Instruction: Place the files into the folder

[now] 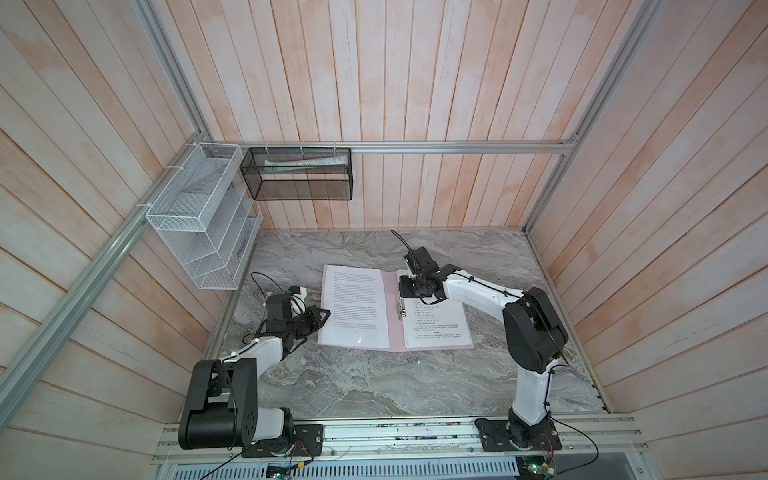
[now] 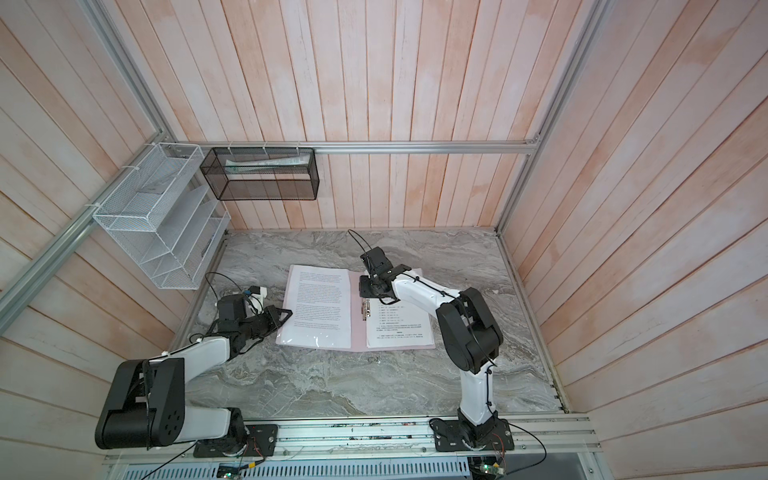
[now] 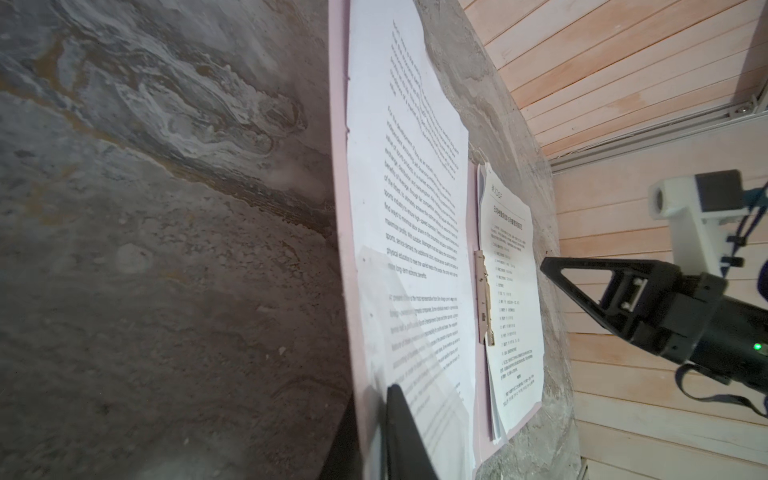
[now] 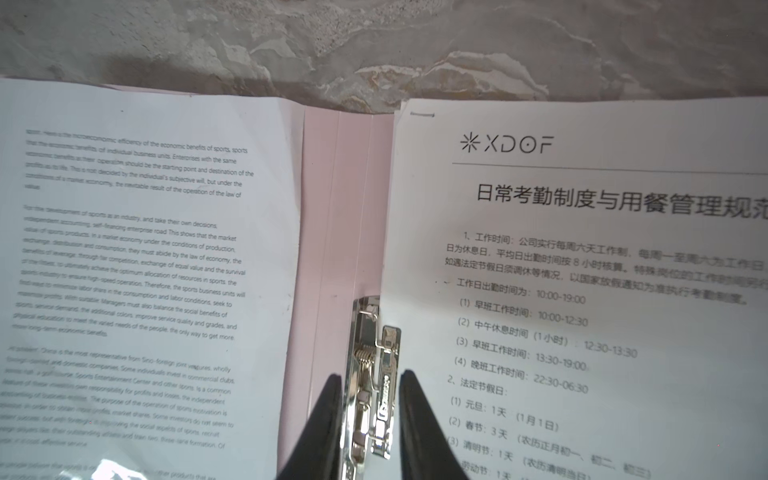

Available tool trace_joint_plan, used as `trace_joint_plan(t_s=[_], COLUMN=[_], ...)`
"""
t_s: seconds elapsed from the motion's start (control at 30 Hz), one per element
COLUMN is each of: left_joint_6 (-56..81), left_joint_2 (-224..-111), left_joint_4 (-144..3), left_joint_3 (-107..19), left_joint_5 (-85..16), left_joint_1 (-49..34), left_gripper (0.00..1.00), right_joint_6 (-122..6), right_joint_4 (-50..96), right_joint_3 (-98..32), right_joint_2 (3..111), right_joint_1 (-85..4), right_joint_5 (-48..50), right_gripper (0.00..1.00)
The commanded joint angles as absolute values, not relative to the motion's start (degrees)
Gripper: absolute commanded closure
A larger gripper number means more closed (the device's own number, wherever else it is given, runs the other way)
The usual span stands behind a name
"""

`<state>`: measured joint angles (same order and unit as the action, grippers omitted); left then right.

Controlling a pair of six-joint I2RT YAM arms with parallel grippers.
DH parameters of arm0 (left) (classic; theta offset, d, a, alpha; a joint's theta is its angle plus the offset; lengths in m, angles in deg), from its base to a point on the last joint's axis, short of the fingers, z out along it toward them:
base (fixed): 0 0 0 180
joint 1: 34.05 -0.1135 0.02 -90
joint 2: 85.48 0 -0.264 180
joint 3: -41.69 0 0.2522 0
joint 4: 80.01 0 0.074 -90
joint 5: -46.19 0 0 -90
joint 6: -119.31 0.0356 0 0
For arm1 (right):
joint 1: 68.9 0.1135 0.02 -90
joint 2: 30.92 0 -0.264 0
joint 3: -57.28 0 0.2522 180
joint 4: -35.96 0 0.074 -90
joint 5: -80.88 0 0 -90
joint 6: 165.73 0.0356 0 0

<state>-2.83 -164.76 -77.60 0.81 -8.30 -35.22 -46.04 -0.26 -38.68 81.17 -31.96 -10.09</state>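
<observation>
Right wrist view: right gripper (image 4: 370, 380), jaws apart, straddles silver metal clip (image 4: 384, 345) on pale pink card folder (image 4: 332, 208); left gripper (image 1: 325, 312) is at folder's outer edge; printed white paper sheets (image 4: 582, 270) inside.

A grey stone-look counter (image 1: 374, 386) with wavy white streaks lies at the bottom. Walls of pale pink and white wooden planks (image 1: 415, 75) stand on three sides of it. A long silver metal bar (image 1: 457, 148) runs across the back wall. A black wire-mesh basket (image 1: 299, 187) hangs from this bar, with a roll of pale paper (image 1: 305, 164) inside it. Just beside the basket, on the left wall, hangs a white wire-mesh rack (image 1: 195, 224) with slanted shelves.
</observation>
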Motion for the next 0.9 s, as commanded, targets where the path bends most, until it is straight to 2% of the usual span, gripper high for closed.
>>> trace_joint_plan(t_s=[0.0,0.87], left_joint_6=[-2.2,-4.0], left_joint_2=[-165.0,-161.3], left_joint_4=[-77.2,-76.9], left_joint_3=[-0.7,2.3], left_joint_5=[-9.5,-11.8], left_joint_1=[-33.8,-32.5], left_gripper=[0.87,0.85], right_joint_6=[-47.4,-45.9], right_joint_4=[-4.6,-3.2], right_joint_3=[-41.5,-37.4], right_joint_2=[83.3,86.0], right_joint_1=[-31.3,-28.3], right_joint_5=[-13.7,-10.6], right_gripper=[0.76,0.80])
